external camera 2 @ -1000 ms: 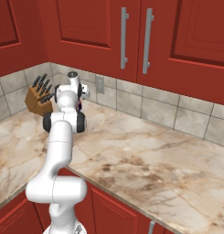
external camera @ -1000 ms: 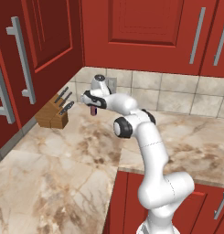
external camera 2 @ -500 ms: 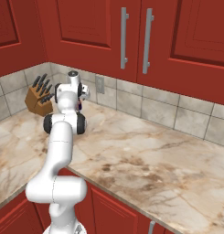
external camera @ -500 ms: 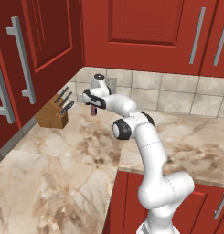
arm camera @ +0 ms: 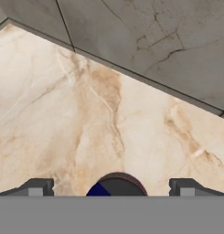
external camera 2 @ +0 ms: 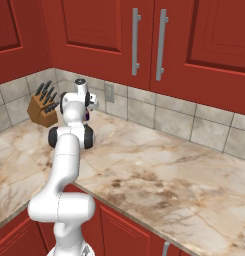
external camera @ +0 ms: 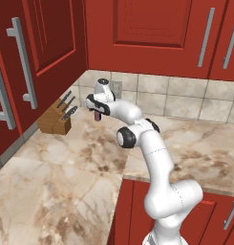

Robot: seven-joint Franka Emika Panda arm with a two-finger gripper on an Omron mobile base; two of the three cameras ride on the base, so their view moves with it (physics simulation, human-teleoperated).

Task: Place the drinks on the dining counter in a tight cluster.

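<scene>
the arm is stretched way back into the corner of the marble bench (external camera: 66, 162), right by the tiled backsplash (external camera: 185, 98) under the red cabinets (external camera: 152, 33). the claw (arm camera: 111, 187) is spread wide and released, not gripping anything, with one finger tip (arm camera: 35, 186) out on each side in the hand view. sitting low between those tips is the round top of the maroon can (arm camera: 117, 184), dark lid with a bit of blue on it, standing on the marble just short of the wall. from the left base view you can just catch the can as a small dark red sliver under the hand, and it's the same story from the right base view. a wooden knife block (external camera: 55, 119) sits near the hand, around the corner by the left wall.
</scene>
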